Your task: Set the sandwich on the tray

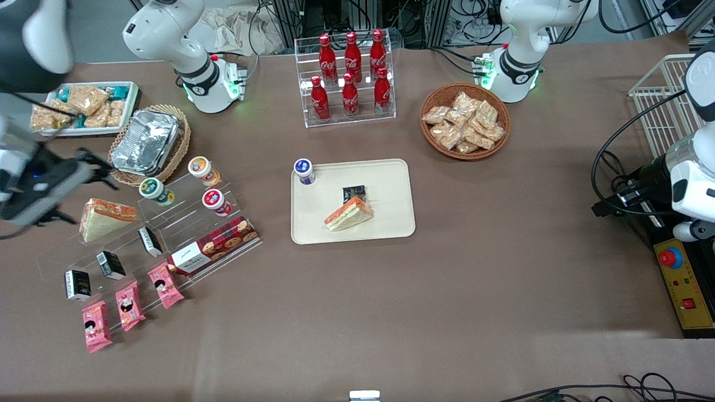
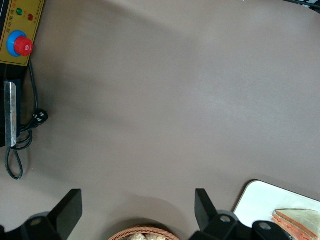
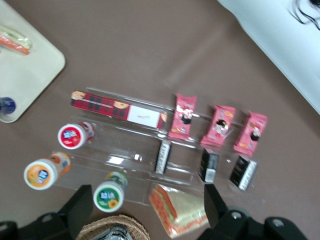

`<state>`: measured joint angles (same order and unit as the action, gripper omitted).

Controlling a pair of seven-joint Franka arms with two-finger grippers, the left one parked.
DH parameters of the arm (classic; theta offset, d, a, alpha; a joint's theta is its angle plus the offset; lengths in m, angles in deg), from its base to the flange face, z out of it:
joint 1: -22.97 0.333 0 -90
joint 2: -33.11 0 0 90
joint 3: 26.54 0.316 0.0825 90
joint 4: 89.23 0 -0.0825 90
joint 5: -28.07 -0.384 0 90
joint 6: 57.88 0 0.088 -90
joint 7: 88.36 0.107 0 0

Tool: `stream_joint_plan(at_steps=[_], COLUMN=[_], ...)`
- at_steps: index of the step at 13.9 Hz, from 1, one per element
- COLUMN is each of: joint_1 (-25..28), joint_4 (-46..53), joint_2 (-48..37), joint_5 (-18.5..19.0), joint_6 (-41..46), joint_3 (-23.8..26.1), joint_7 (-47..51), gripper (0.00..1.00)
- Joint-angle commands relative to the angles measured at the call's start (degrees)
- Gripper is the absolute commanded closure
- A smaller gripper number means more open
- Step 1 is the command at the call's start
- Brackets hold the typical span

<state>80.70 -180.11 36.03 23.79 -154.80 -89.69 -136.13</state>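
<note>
the sandwich (image 1: 348, 214) lies on the tray (image 1: 391, 223); placing looks done. my gripper (image 1: 84, 167) hangs above the display rack, fingers (image 3: 82, 205) wide and empty; next, i'd just park.

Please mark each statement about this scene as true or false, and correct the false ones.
1. The sandwich lies on the tray. True.
2. The gripper is shut on the sandwich. False: it is open and holds nothing, hanging above the working arm's end of the table near the foil container.
3. A blue-lidded cup stands on the tray. True.
4. The second sandwich lies in the wicker basket. False: it rests on the clear display stand; the basket holds snack packets.
5. Three pink packets lie nearer the front camera than the red biscuit box. True.
</note>
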Motion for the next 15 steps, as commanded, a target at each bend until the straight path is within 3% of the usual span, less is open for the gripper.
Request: stream_joint_plan(at_steps=[1,3,5,8,11,14,15], joint_1=[1.0,0.1,-7.7,-25.1,-40.5,-51.7,-52.9], joint_4=[1.7,1.6,1.6,1.6,1.3,1.4,1.5], joint_2=[-0.3,-1.8,-2.0,-4.3,-6.2,-7.1,-7.2], joint_5=[0.4,1.3,0.7,0.7,1.4,1.3,1.2], joint_6=[1.9,3.4,4.4,7.5,10.2,12.0,12.0], joint_3=[-3.6,-3.8,0.0,15.3,31.1,40.6,41.3], joint_7=[9.1,12.7,16.6,20.2,30.3,33.9,33.5], gripper=[0.01,0.01,0.01,0.01,0.01,0.01,0.01])
